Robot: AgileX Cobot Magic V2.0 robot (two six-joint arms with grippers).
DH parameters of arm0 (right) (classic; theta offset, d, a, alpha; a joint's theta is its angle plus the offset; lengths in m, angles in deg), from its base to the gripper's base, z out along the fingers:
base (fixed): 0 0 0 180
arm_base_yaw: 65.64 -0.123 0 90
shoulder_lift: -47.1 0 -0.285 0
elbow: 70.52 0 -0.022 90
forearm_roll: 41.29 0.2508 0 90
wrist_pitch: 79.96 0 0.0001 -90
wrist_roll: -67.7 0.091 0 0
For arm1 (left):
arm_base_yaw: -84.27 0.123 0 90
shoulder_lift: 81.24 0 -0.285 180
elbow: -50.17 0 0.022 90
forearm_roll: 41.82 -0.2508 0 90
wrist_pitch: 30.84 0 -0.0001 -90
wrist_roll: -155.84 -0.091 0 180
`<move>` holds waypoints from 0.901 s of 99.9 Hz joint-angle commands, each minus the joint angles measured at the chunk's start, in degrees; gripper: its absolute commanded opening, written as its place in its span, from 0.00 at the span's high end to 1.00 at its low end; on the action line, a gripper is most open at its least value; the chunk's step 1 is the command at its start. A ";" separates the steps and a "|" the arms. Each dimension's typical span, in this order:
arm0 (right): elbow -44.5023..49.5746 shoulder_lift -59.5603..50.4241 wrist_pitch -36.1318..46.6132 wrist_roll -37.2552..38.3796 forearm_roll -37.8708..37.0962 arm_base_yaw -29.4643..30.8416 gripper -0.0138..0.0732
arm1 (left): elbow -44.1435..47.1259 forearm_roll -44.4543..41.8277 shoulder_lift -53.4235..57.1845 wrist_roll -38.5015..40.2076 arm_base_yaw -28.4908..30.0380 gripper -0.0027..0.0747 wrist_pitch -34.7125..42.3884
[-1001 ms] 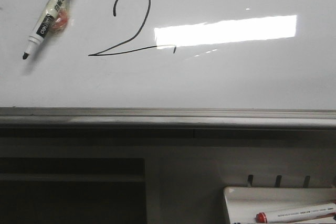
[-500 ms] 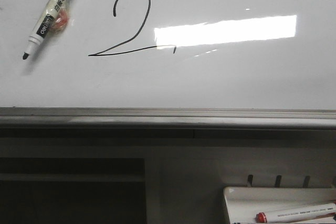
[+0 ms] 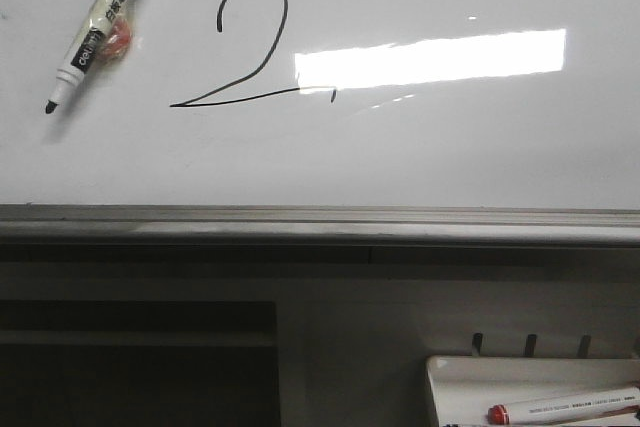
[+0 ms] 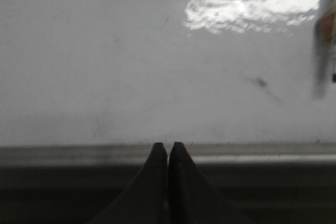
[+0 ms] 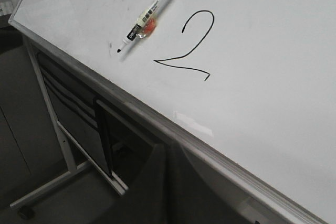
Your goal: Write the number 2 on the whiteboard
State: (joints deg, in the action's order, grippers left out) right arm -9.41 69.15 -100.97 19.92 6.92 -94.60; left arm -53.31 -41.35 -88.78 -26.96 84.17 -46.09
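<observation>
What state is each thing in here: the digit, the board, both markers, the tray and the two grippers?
number 2: fully drawn, black, base line running into the glare.
whiteboard: otherwise unmarked apart from faint smudges.
black marker: uncapped, resting on the board, tip pointing away from the digit.
red-capped marker: capped, lying in the tray.
white tray: holding that marker.
left gripper: shut, empty.
right gripper: shut, empty.

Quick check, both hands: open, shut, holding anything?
Left hand: shut, fingertips together, holding nothing.
Right hand: shut, holding nothing; the marker lies on the whiteboard.
</observation>
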 commanded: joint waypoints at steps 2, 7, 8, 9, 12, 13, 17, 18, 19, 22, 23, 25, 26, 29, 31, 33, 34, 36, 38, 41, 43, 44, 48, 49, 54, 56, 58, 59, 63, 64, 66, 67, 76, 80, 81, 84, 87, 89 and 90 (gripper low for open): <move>-1.46 0.49 2.58 -0.57 1.46 0.28 0.91 | 1.59 1.00 1.55 -0.22 1.19 0.99 4.52; -1.46 0.49 2.58 -0.57 1.46 0.28 0.91 | 1.16 0.42 1.55 -0.22 1.19 0.99 -0.15; -1.46 0.49 2.58 -0.57 1.46 0.28 0.91 | 1.37 0.43 1.55 -0.22 1.19 0.99 0.14; -1.46 0.49 2.58 -0.57 1.46 0.28 0.91 | 1.39 0.43 1.55 -0.22 1.19 0.99 0.38; -1.46 0.49 2.58 -0.57 1.46 0.28 0.91 | 1.39 0.43 1.55 -0.22 1.19 0.99 0.12; -1.46 0.49 2.58 -0.57 1.46 0.28 0.91 | 1.39 0.29 1.55 -0.22 1.19 0.99 0.12; -1.46 0.49 2.58 -0.57 1.46 0.28 0.91 | 1.39 -0.03 1.55 -0.22 1.19 0.99 0.12; -1.46 0.49 2.58 -0.57 1.46 0.28 0.91 | 1.39 -0.14 1.55 -0.22 1.19 0.99 0.12; -1.46 0.49 2.58 -0.57 1.46 0.28 0.91 | 1.39 -0.13 1.55 -0.22 1.19 0.99 0.12; -1.46 0.49 2.58 -0.57 1.46 0.28 0.91 | 1.39 -0.13 1.55 -0.22 1.19 0.99 0.12; -1.46 0.49 2.58 -0.57 1.46 0.28 0.91 | 1.39 -0.13 1.55 -0.22 1.19 0.99 0.12; -1.46 0.49 2.58 -0.57 1.46 0.28 0.91 | 1.39 -0.13 1.55 -0.22 1.19 0.99 0.12; -1.46 0.49 2.58 -0.57 1.46 0.28 0.91 | 1.39 -0.13 1.55 -0.22 1.19 0.99 0.12; -1.46 0.49 2.58 -0.57 1.46 0.28 0.91 | 1.39 0.39 1.55 -0.22 1.08 0.99 0.12; -1.46 0.49 2.58 -0.57 1.46 0.28 0.91 | 1.39 0.53 1.55 -0.22 1.08 0.99 0.21; -1.46 0.49 2.58 -0.57 1.46 0.28 0.91 | 1.39 0.53 1.55 -0.22 1.08 0.99 0.21; -1.46 0.49 2.58 -0.57 1.46 0.28 0.91 | 1.39 0.53 1.55 -0.22 1.08 0.99 0.21; -1.46 0.49 2.58 -0.57 1.46 0.28 0.91 | 1.39 0.53 1.55 -0.22 1.08 0.99 0.21; -1.46 0.49 2.58 -0.57 1.46 0.28 0.91 | 1.39 0.53 1.55 -0.22 1.08 0.99 0.21; -1.46 0.49 2.58 -0.57 1.46 0.28 0.91 | 1.39 0.53 1.55 -0.22 1.08 0.99 0.21; -1.46 0.49 2.58 -0.57 1.46 0.28 0.91 | 1.39 0.53 1.55 -0.22 1.08 0.99 0.21; -1.46 0.49 2.58 -0.57 1.46 0.28 0.91 | 1.39 0.53 1.55 -0.22 1.08 0.99 0.21; -1.46 0.49 2.58 -0.57 1.46 0.28 0.91 | 1.39 0.53 1.55 -0.22 1.08 0.99 0.21; -1.46 0.49 2.58 -0.57 1.46 0.28 0.91 | 1.39 0.53 1.55 -0.22 1.08 0.99 0.21; -1.46 0.49 2.58 -0.57 1.46 0.28 0.91 | 1.39 0.53 1.55 -0.22 1.08 0.99 0.21; -1.46 0.49 2.58 -0.57 1.46 0.28 0.91 | 1.39 0.53 1.55 -0.22 1.08 0.99 0.21; -1.46 0.49 2.58 -0.57 1.46 0.28 0.91 | 1.39 0.53 1.55 -0.22 1.08 0.99 0.21; -1.46 0.49 2.58 -0.57 1.46 0.28 0.91 | 1.39 0.53 1.55 -0.22 1.08 0.99 0.21; -1.46 0.49 2.58 -0.57 1.46 0.28 0.91 | 1.39 0.53 1.55 -0.22 1.08 0.99 0.21; -1.46 0.49 2.58 -0.57 1.46 0.28 0.91 | 1.39 0.53 1.55 -0.22 1.08 0.99 0.21; -1.46 0.49 2.58 -0.57 1.46 0.28 0.91 | 1.39 0.53 1.55 -0.22 1.08 0.99 0.21; -1.46 0.49 2.58 -0.57 1.46 0.28 0.91 | 1.39 0.53 1.55 -0.22 1.08 0.99 0.21; -1.46 0.49 2.58 -0.57 1.46 0.28 0.91 | 1.39 0.53 1.55 -0.22 1.08 0.99 0.21; -1.46 0.49 2.58 -0.57 1.46 0.28 0.91 | 1.39 0.53 1.55 -0.22 1.08 0.99 0.21; -1.46 0.49 2.58 -0.57 1.46 0.28 0.91 | 1.39 0.53 1.55 -0.22 1.08 0.99 0.21; -1.46 0.49 2.58 -0.57 1.46 0.28 0.91 | 1.39 0.53 1.55 -0.22 1.08 0.99 0.21; -1.46 0.49 2.58 -0.57 1.46 0.28 0.91 | 1.39 0.53 1.55 -0.22 1.08 0.99 0.21; -1.46 0.49 2.58 -0.57 1.46 0.28 0.91 | 1.39 0.53 1.55 -0.22 1.08 0.99 0.21; -1.46 0.49 2.58 -0.57 1.46 0.28 0.91 | 1.39 0.53 1.55 -0.22 1.08 0.99 0.21</move>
State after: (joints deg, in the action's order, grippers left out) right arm -9.41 69.12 -101.07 19.84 6.92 -94.60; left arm -52.53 -41.28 -88.78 -27.21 85.15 -49.51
